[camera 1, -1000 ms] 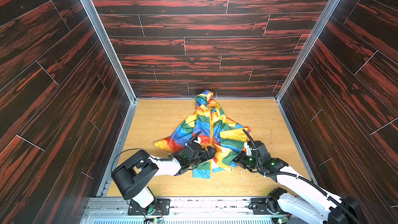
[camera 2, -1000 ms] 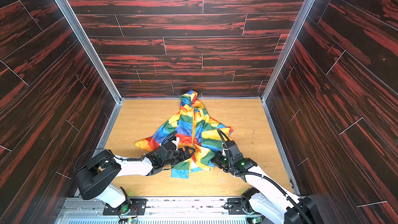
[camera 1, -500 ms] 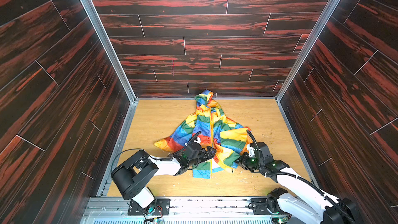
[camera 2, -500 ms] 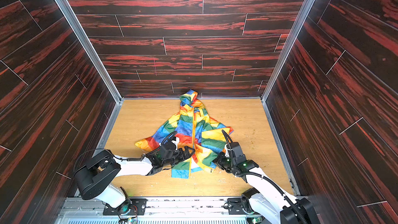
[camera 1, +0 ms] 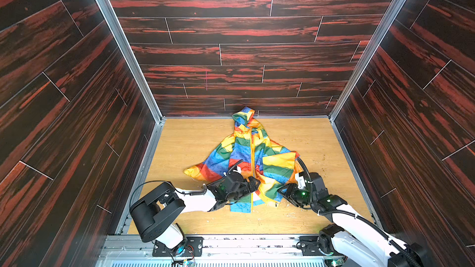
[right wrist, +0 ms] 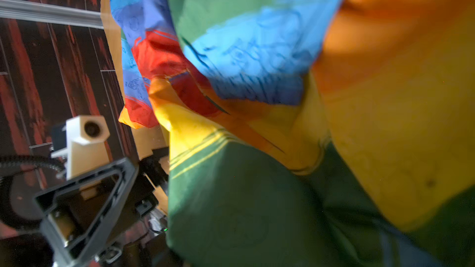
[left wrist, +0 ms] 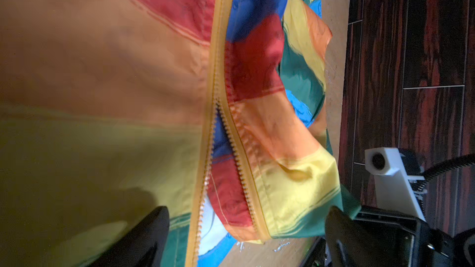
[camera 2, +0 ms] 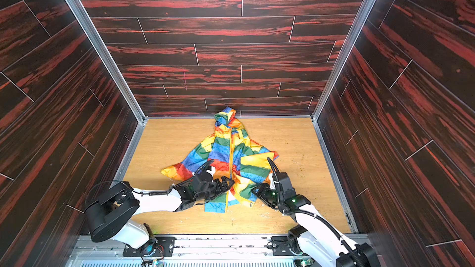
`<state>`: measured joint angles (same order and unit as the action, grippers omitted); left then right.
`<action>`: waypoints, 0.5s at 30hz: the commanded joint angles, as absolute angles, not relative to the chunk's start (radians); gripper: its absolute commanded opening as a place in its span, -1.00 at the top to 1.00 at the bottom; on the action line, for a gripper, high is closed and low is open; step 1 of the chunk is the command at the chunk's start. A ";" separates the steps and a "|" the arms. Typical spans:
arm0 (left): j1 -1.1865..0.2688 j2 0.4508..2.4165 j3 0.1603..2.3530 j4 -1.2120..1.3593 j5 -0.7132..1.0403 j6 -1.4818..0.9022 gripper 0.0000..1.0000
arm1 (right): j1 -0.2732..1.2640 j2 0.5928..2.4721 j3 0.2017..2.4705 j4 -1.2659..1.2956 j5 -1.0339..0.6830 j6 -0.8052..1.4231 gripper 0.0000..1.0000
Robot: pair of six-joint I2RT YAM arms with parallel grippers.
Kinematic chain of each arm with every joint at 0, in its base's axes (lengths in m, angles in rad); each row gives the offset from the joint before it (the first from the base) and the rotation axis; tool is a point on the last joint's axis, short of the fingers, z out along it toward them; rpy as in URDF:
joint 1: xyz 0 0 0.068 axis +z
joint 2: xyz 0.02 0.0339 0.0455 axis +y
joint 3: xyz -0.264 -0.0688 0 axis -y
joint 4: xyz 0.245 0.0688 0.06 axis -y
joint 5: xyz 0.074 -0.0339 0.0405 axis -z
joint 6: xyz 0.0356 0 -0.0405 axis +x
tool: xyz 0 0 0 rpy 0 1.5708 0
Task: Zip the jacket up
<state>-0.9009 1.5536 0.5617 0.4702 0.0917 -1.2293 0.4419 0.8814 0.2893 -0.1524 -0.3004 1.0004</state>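
Well, in both top views the jacket (camera 1: 246, 155) lies in the middle of the wooden floor (camera 1: 190, 145), hood by the back wall (camera 1: 244, 47). Your left gripper (camera 1: 253, 184) is over the lower front by the zipper; your right gripper (camera 1: 284, 193) is at the lower right. In the left wrist view, the left jaws stand wide apart, holding nothing, with the yellow zipper (left wrist: 218, 47) between them, its teeth split low in the frame. It would help to line up both sides there and keep the hem flat. In the right wrist view, cloth fills the frame, so I cannot tell if that gripper holds any.
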 commanded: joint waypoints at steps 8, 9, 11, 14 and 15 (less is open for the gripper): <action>-0.976 1.549 0.559 0.508 0.019 -1.323 -0.93 | 0.462 0.715 0.119 -0.070 -0.389 1.037 -0.48; -0.981 1.559 0.559 0.520 0.018 -1.327 -0.91 | 0.469 0.717 0.109 -0.058 -0.390 1.044 -0.49; -0.984 1.574 0.559 0.538 0.018 -1.335 -0.89 | 0.492 0.731 0.096 -0.033 -0.385 1.055 -0.49; -0.988 1.594 0.557 0.560 0.020 -1.346 -0.87 | 0.543 0.767 0.082 0.023 -0.359 1.081 -0.49; -0.988 1.597 0.555 0.566 0.020 -1.349 -0.87 | 0.566 0.779 0.079 0.049 -0.356 1.092 -0.49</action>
